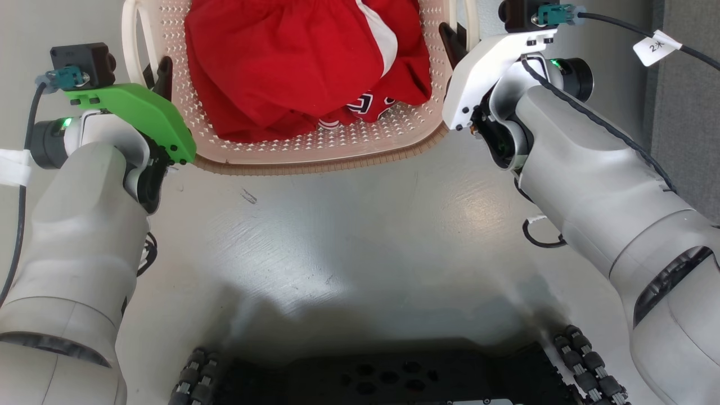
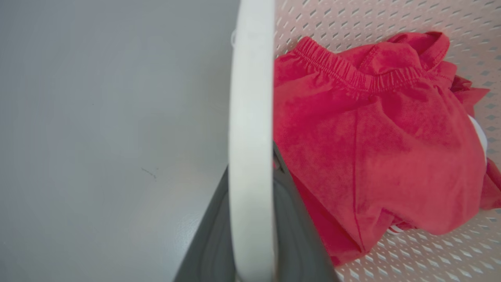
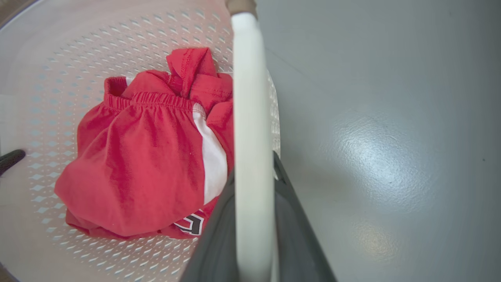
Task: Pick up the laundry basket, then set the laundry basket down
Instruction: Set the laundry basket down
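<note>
Head view puts the laundry basket [image 1: 315, 163] just ahead of the base [image 1: 365, 377]. Your left gripper [image 1: 159, 70] and right gripper [image 1: 454, 42] each pinch a white side handle [image 2: 250, 117]. Expect stiff plastic and a light load of red clothes [image 1: 292, 62]; lift evenly.

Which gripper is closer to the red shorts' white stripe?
Right. The right gripper grips the handle beside the stripe; the left gripper grips the opposite handle, across the shorts.
</note>
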You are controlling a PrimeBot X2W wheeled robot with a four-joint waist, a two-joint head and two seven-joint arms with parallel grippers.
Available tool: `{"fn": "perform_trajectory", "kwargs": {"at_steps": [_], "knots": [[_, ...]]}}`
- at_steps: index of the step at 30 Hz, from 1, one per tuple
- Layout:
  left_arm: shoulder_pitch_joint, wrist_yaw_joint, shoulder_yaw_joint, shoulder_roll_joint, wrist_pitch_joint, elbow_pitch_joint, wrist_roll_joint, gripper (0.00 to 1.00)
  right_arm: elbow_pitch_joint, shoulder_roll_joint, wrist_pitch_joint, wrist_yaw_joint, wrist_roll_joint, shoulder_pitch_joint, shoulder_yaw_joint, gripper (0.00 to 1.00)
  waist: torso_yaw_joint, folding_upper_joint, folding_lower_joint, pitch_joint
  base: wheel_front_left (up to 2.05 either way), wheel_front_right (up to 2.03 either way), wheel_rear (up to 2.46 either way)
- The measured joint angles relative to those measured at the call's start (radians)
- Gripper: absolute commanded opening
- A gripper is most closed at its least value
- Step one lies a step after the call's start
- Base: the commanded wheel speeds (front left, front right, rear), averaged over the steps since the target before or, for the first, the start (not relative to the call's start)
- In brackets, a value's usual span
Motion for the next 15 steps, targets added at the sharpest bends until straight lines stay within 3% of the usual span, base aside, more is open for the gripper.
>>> {"fn": "perform_trajectory", "kwargs": {"at_steps": [4, 5, 6, 7, 8, 9, 10, 15], "knots": [[-0.002, 0.0, -0.001, -0.002, -0.002, 0.002, 0.0, 0.0, 0.004, 0.0, 0.0, 0.0, 0.009, -0.001, 0.003, 0.02, 0.001, 0.0, 0.0, 0.002, 0.0, 0.0, 0.0], [-0.003, 0.0, -0.002, -0.003, -0.004, 0.002, 0.0, 0.09, 0.005, 0.0, 0.0, 0.0, 0.009, -0.001, 0.004, 0.17, 0.001, 0.0, 0.0, 0.002, 0.0, 0.0, 0.0], [-0.003, 0.0, -0.002, -0.002, -0.004, 0.003, 0.0, 0.28, 0.006, 0.0, -0.001, 0.0, 0.009, -0.002, 0.004, 0.29, 0.001, 0.0, 0.0, 0.002, 0.0, 0.0, 0.0], [-0.003, 0.0, -0.002, -0.002, -0.007, 0.004, 0.0, 0.38, 0.006, -0.002, -0.001, 0.0, 0.01, -0.002, 0.004, 0.45, 0.002, 0.0, 0.0, 0.003, 0.0, 0.0, 0.0], [-0.004, 0.0, -0.002, 0.001, -0.009, 0.007, 0.0, 0.46, 0.007, -0.004, -0.001, 0.0, 0.01, -0.003, 0.004, 0.89, 0.002, 0.0, 0.0, 0.003, 0.0, 0.0, 0.0], [-0.004, 0.0, -0.002, 0.005, -0.009, 0.009, 0.0, 0.86, 0.007, -0.005, -0.001, 0.0, 0.012, -0.004, 0.004, 1.0, 0.002, 0.0, 0.0, 0.004, 0.0, 0.0, 0.0], [-0.005, 0.0, -0.002, 0.009, -0.01, 0.011, 0.0, 1.0, 0.009, -0.006, -0.002, 0.0, 0.018, -0.005, 0.004, 1.0, 0.002, 0.0, 0.0, 0.004, 0.0, 0.0, 0.0], [-0.009, 0.0, -0.003, 0.009, -0.012, 0.016, 0.0, 1.0, 0.013, -0.009, -0.01, -0.001, 0.027, -0.011, 0.004, 1.0, 0.002, 0.0, 0.0, 0.006, 0.0, 0.0, 0.0]]}}
